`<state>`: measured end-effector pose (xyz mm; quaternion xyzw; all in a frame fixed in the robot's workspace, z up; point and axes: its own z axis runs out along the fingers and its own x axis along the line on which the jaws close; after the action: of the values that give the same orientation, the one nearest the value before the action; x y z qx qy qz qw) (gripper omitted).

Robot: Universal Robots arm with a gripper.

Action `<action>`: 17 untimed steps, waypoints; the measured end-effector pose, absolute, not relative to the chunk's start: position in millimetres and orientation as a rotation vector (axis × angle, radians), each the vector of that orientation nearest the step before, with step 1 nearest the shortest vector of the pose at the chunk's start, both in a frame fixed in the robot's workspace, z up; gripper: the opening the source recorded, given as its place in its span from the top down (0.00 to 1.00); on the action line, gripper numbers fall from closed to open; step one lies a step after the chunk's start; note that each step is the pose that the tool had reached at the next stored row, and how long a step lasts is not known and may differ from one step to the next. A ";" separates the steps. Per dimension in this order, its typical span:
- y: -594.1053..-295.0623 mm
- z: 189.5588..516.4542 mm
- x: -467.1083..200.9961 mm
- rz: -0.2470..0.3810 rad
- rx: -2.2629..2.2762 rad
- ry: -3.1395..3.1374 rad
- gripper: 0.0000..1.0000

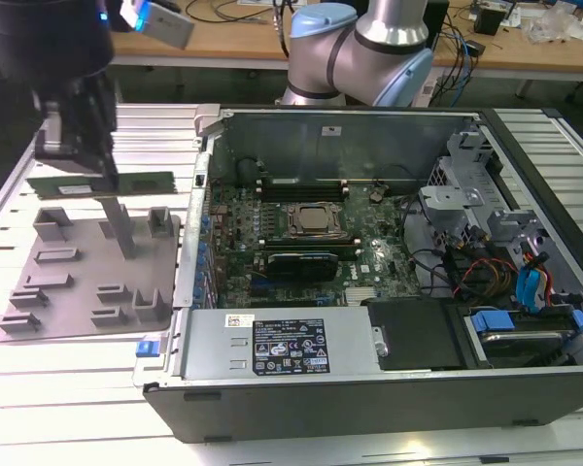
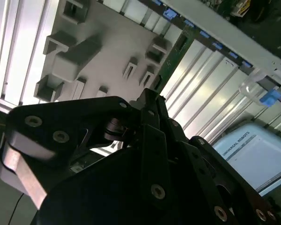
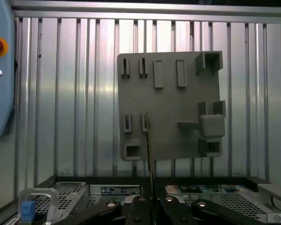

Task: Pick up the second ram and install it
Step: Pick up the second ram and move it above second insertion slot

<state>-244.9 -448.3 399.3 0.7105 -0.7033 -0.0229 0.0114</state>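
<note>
We have the black two-fingered gripper (image 1: 78, 173) closed on the second ram (image 1: 141, 182), a long, thin green circuit-board stick. It hangs level and on edge just above the grey plastic holder tray (image 1: 78, 291) with upright pegs, at the exterior view's left and close beside the open dark computer case (image 1: 369, 413). In the first wrist view the stick (image 3: 150, 150) shows edge-on as a thin line running out from between the fingertips (image 3: 139, 202) over the tray (image 3: 178, 103). In the second wrist view its green edge (image 2: 174, 58) reaches beyond the gripper (image 2: 152, 98). We judge the step in hand to be the lift and carry out of the tray. The pinch looks roughly centred along the stick, though it could still pivot in the grip. To do this well we would hold firmly on the flat faces, keep the board upright and level, and move smoothly so its lower edge clears the pegs without catching. Inside the case lies the green motherboard (image 1: 369, 262). We cannot tell which of its long slots (image 1: 301, 184) is free.
</note>
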 end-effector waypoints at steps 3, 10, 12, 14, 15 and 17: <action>-448.2 398.7 -221.5 -0.072 2.215 -2.193 0.89; -448.1 397.3 -168.7 -0.074 2.214 -2.192 0.89; -448.0 396.9 -160.2 -0.075 2.214 -2.192 0.89; -447.8 396.3 -140.9 -0.076 2.213 -2.191 0.89; -447.6 396.0 -130.7 -0.077 2.213 -2.191 0.89; -447.0 395.2 -117.1 -0.078 2.211 -2.191 0.89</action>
<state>-117.1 -447.0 395.2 0.7100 -0.7036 -0.0250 0.0137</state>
